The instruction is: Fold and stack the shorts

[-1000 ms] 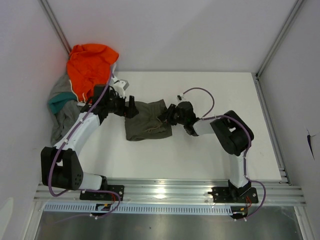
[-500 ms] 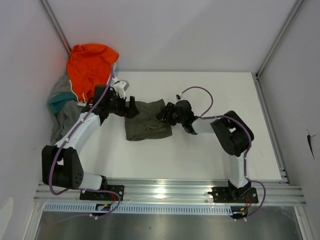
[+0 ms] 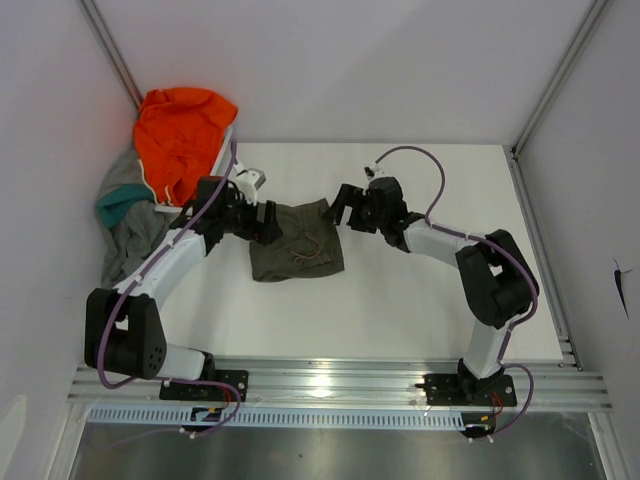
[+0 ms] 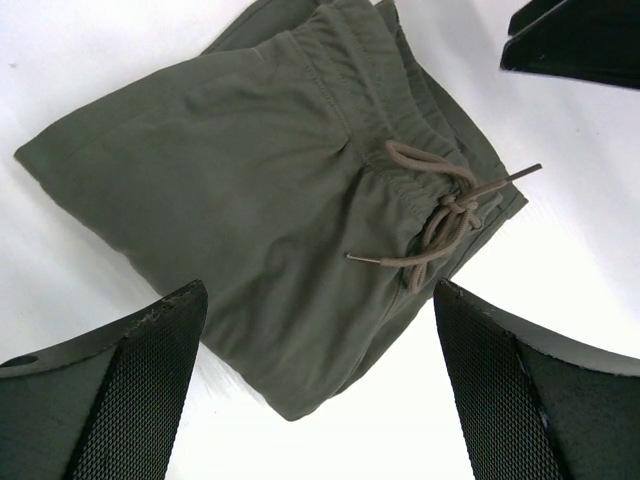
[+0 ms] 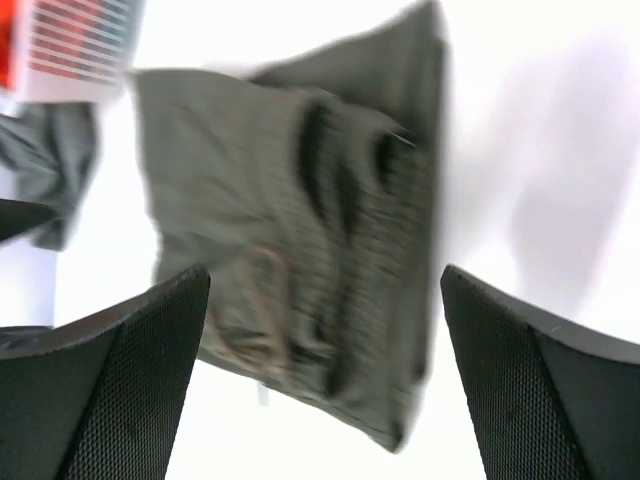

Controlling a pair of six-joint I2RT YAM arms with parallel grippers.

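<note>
Lying folded mid-surface: olive shorts (image 3: 297,240), both hands spread, nothing pinched.
Shorts flat on white surface (image 3: 420,300), drawstring (image 4: 445,210) knotted on top twd their right side. L hand (image 3: 268,222) at shorts' left edge, fingers wide apart. R hand (image 3: 345,207) by their far-right corner, fingers wide too. Far left: grey shorts (image 3: 125,240) crumpled w/ teal garment (image 3: 115,205); orange garment (image 3: 180,125) heaped furthest back.

I see the white table (image 3: 420,300) filling the middle of the top view. The folded olive green shorts (image 3: 295,250) lie flat on it, a little left of centre, drawstring side up. At the table's upper left corner, clothes spill past the edge: the orange garment (image 3: 180,135) on top, with the teal garment (image 3: 115,205) and grey shorts (image 3: 125,240) below it along the left side.
</note>
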